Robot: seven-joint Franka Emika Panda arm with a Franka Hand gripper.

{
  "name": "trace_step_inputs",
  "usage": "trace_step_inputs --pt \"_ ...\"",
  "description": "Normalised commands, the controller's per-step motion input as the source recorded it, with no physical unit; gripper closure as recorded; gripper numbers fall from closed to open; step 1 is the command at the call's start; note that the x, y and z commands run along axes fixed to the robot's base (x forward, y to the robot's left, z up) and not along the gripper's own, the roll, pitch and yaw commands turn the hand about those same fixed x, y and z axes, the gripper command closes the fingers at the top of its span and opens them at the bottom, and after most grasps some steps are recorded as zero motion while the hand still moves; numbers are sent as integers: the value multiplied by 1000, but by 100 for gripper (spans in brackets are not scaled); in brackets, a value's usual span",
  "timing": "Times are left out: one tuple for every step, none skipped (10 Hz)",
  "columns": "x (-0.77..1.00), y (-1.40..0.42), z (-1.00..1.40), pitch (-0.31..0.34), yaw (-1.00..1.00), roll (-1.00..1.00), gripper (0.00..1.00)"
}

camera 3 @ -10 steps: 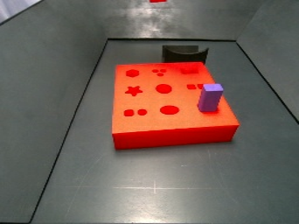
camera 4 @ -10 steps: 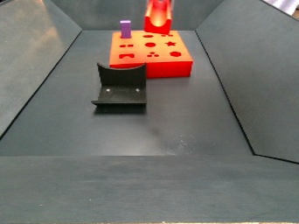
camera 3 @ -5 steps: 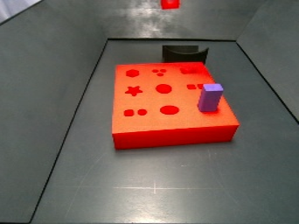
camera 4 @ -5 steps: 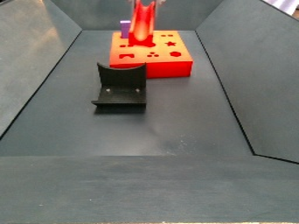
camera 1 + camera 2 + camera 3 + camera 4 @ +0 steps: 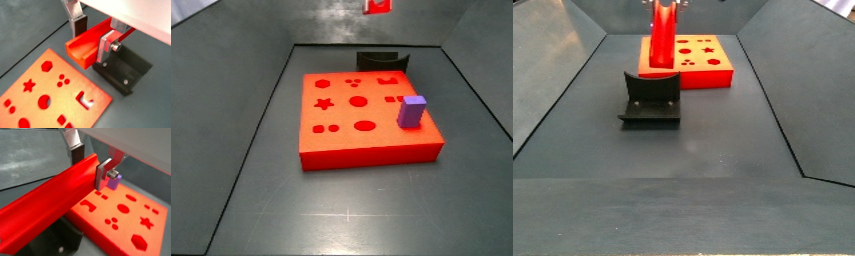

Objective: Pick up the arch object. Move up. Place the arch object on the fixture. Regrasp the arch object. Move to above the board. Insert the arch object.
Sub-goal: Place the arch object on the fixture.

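My gripper (image 5: 92,37) is shut on the arch object (image 5: 90,45), a long bright-red bar with a hollow arch profile. Its silver fingers (image 5: 107,45) press the bar's sides in both wrist views (image 5: 102,174). The bar (image 5: 47,208) hangs in the air, nearly upright in a side view (image 5: 661,35); only its tip shows in a side view (image 5: 377,6). The orange-red board (image 5: 40,95) with shaped cut-outs lies below beside the bar (image 5: 352,135), (image 5: 707,72). The dark fixture (image 5: 127,75) stands on the floor just off the board's edge (image 5: 651,100), (image 5: 382,61), under the bar's low end (image 5: 67,240).
A short purple block (image 5: 412,110) stands on the board near one edge, also in a wrist view (image 5: 113,180). Grey sloping walls (image 5: 553,60) enclose the dark floor (image 5: 700,150).
The gripper has carried the red bar sideways high over the board toward the fixture's side. The board, purple block and fixture have not moved.
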Motion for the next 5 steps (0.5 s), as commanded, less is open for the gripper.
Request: trace_step_inputs --pt "408 38 -21 170 -31 -1000 100" --pt "333 41 -22 178 -46 -1000 100" --pt "264 41 -22 185 -65 -1000 100" --pt "193 41 -23 194 -88 -1000 100" --pt "109 44 -21 205 -128 -1000 100"
